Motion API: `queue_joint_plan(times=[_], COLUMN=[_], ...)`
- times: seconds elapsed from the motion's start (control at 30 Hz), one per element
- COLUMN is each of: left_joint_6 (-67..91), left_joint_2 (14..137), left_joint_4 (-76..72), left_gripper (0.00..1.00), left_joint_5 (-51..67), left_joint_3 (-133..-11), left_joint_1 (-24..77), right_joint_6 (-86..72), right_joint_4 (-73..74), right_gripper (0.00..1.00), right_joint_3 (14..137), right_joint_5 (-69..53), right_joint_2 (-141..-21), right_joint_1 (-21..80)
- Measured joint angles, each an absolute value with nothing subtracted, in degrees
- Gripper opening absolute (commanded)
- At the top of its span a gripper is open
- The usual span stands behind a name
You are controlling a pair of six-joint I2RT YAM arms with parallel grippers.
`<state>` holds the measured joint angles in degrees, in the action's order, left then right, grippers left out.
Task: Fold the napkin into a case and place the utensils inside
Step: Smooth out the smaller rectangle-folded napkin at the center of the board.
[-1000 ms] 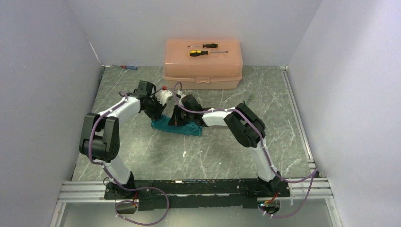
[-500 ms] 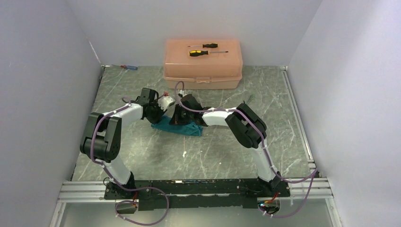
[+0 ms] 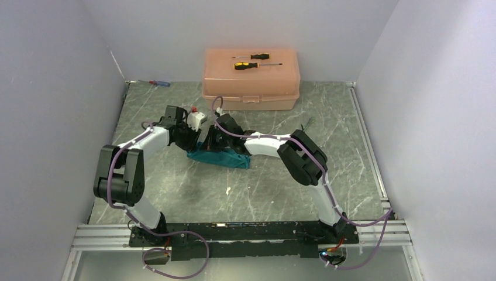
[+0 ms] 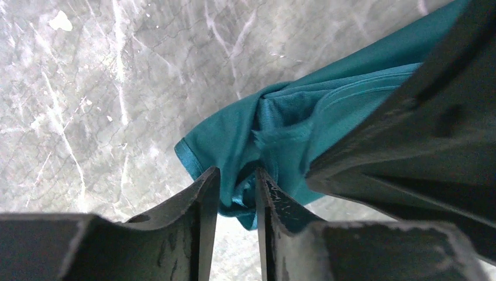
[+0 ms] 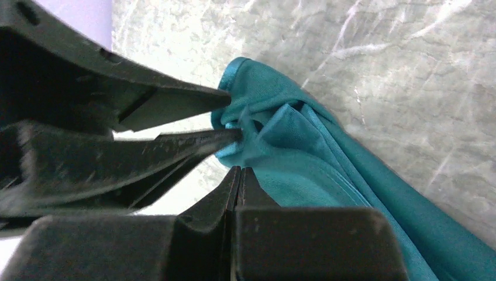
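The thin teal cloth napkin (image 3: 227, 158) lies left-to-right on the grey marbled bench (image 3: 175, 193). At its left end, the left pincer (image 4: 237, 175) is parted over a bunched fold, with the right pincer (image 5: 237, 172) pressed together just beside it.

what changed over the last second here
The left arm swung its elbow out toward the near left, with the left end effector parted over the napkin. The right end effector, shut, edged slightly left and farther away over the cloth. The napkin, peach box and screwdrivers stayed put.

Grey marble table (image 3: 175, 187), lavender walls (image 3: 47, 88)
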<state>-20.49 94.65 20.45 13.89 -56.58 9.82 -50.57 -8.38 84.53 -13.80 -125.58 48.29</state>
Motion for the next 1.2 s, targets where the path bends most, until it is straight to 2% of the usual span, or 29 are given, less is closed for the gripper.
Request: queue_joint_plan(times=[0.17,0.33,0.8,1.2], left_joint_6=[-19.14,-19.22,-26.72,-30.74], left_joint_2=[92.27,92.27,94.56,94.59], left_joint_4=[22.31,22.59,21.76,21.41], left_gripper=[0.42,0.43,0.29,0.31], left_joint_5=[16.01,16.82,17.15,17.87], left_joint_3=[-58.08,-61.14,-59.22,-55.42], left_joint_1=[9.56,7.53,7.44,11.75], right_joint_6=[-52.07,-52.86,-54.22,-55.72], right_joint_4=[-8.67,-8.71,-11.38,-14.24], right_gripper=[0.0,0.0,0.0,0.0], right_joint_3=[85.76,85.17,82.85,81.3], right_joint_5=[-13.76,-13.78,-14.06,-14.61], right_joint_2=[-126.76,-128.57,-129.16,-129.16], right_joint_1=[48.42,48.4,48.14,47.81])
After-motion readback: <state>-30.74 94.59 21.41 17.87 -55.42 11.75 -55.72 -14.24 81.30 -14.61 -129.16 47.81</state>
